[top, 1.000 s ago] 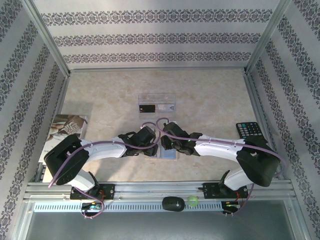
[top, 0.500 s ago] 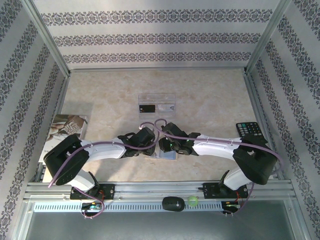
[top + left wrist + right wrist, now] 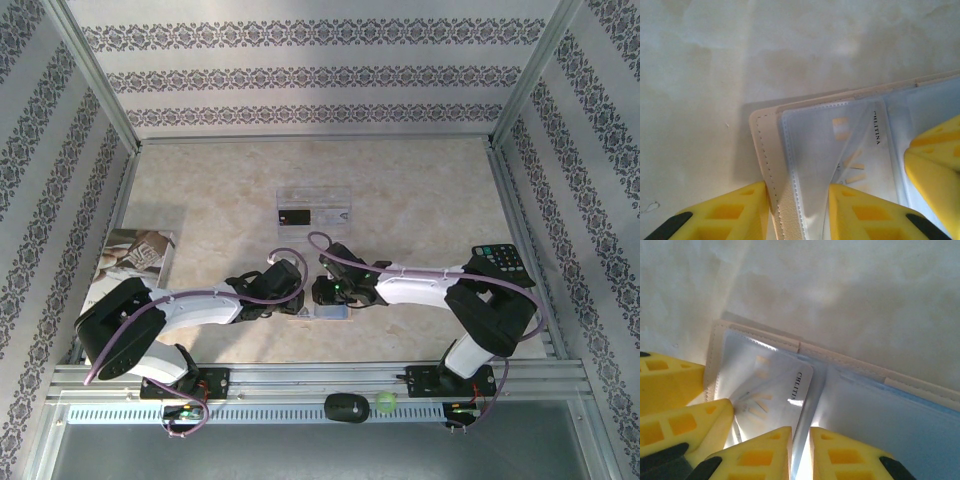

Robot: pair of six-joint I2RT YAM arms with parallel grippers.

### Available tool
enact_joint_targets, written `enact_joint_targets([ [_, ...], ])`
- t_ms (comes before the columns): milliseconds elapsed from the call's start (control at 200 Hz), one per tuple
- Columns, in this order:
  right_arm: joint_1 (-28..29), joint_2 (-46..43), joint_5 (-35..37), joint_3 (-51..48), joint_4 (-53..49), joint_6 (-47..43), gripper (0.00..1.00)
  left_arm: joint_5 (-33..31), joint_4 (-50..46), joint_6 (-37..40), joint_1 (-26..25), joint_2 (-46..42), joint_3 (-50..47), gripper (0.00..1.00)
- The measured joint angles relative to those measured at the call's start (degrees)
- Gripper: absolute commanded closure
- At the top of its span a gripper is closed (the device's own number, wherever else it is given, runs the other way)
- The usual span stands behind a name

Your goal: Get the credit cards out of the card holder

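The card holder (image 3: 331, 308) lies open between both arms near the table's front, tan cover (image 3: 766, 145) outside and pale blue-grey (image 3: 890, 415) inside. A pale whitish credit card (image 3: 865, 160) with small dark lettering sits in its clear sleeve (image 3: 771, 390). My left gripper (image 3: 797, 192) is partly open over the holder's left edge, cover and sleeve visible between the yellow fingers. My right gripper (image 3: 801, 432) has its jaws nearly together on the pale card's edge at the sleeve mouth. The two grippers (image 3: 300, 297) (image 3: 322, 291) almost touch. A black card (image 3: 293, 215) and another pale card (image 3: 333, 214) lie farther back.
Those two loose cards rest in a clear tray (image 3: 313, 192) at mid-table. A printed booklet (image 3: 130, 255) lies at the left edge and a black keypad device (image 3: 500, 262) at the right. A black object (image 3: 346, 407) and a green ball (image 3: 385, 402) sit on the front rail.
Both arms have stretched flatter toward the holder. The right elbow swung left, uncovering more of the keypad device. The holder has stayed in place.
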Motion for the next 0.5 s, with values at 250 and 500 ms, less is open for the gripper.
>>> enact_joint_targets([
  [250,-0.5,0.1,-4.6,-0.1,1.9,5.5,0.79,0.0,0.2,-1.3,0.0,0.0,-0.2,0.65],
  [500,-0.4,0.9,-5.4,-1.1,2.6,8.2,0.80,0.2,0.9,-1.6,0.0,-0.5,-1.0,0.64],
])
